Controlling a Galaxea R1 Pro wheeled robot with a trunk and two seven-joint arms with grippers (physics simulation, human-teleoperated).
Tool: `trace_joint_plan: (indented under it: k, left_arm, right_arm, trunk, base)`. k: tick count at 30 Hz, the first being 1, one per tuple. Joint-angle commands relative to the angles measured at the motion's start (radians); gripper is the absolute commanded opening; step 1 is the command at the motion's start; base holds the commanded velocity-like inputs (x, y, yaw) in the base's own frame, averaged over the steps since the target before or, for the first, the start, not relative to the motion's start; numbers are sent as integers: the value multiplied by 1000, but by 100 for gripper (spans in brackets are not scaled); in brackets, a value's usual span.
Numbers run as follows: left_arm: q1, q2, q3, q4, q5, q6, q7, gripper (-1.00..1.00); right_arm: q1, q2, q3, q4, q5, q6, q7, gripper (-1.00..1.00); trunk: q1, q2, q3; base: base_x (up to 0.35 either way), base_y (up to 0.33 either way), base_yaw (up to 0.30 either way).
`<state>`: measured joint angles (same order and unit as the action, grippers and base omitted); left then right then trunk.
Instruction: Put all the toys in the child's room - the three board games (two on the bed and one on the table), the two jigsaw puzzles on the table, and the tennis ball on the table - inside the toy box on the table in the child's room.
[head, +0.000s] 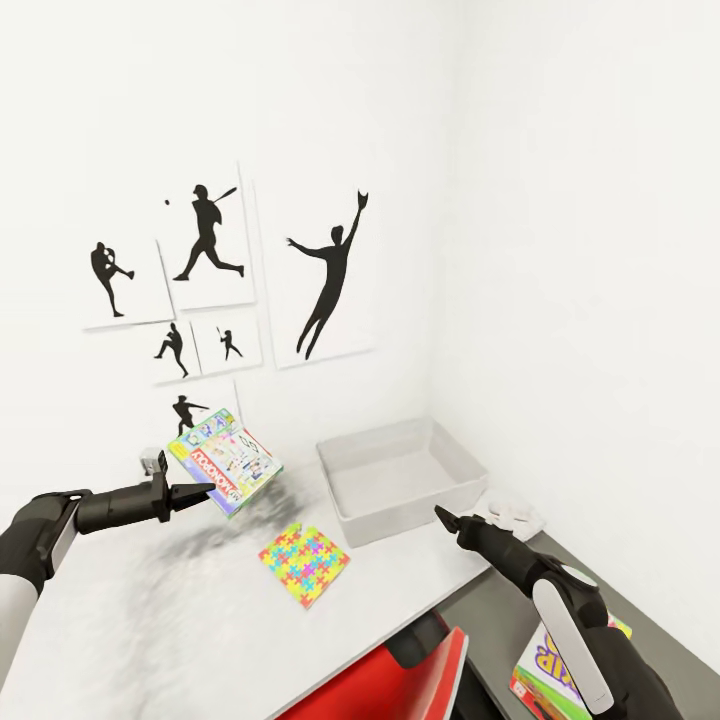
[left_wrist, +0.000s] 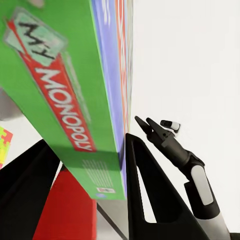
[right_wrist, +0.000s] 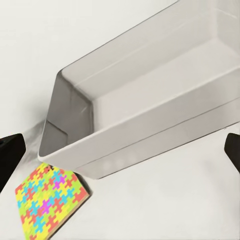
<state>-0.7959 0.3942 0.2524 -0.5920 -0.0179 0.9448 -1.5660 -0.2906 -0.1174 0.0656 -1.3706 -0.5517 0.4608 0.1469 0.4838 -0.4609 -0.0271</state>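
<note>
— Where does your left arm stand?

— Your left gripper (head: 200, 492) hangs above the pale surface (head: 150, 620), its fingers (left_wrist: 150, 200) clamped on the edge of a Monopoly board game (head: 226, 458). The box is lifted clear, tilted, in front of the wall of black sports posters (head: 210, 250).

— And the toy box?

— The grey toy box (head: 455, 490) sits at the back of the surface near the corner of the white walls, to the right of the held game and well apart from it. Nothing shows inside it in the head view or the right wrist view.

— The other pieces?

— A jigsaw puzzle (head: 305, 564) with a bright multicoloured lid lies flat on the surface, just in front of the toy box's near left corner. Another colourful game box (head: 548, 670) lies on the dark part of the surface, partly hidden by your right arm; its title can't be read.

— Your right side?

— Your right gripper (head: 442, 514) hovers beside the toy box's front right corner. Its fingers (right_wrist: 11, 155) are spread wide and hold nothing. A red chair (head: 400, 685) sits below the surface edge.
</note>
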Motion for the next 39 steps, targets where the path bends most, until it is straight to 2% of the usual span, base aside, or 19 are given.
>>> trace_joint_plan:
  k: [1, 39]
  left_arm:
    - [-1, -1, 1, 0, -2, 10, -5, -100]
    - [-1, -6, 0, 0, -2, 8, -5, -100]
  right_arm:
    - [-1, -1, 0, -1, -4, 4, 0, 100]
    - [-1, -1, -1, -3, -7, 6, 0, 100]
  trunk:
    - [1, -2, -2]
    - [1, -2, -2]
  base:
    - [104, 0, 0]
    - [17, 0, 0]
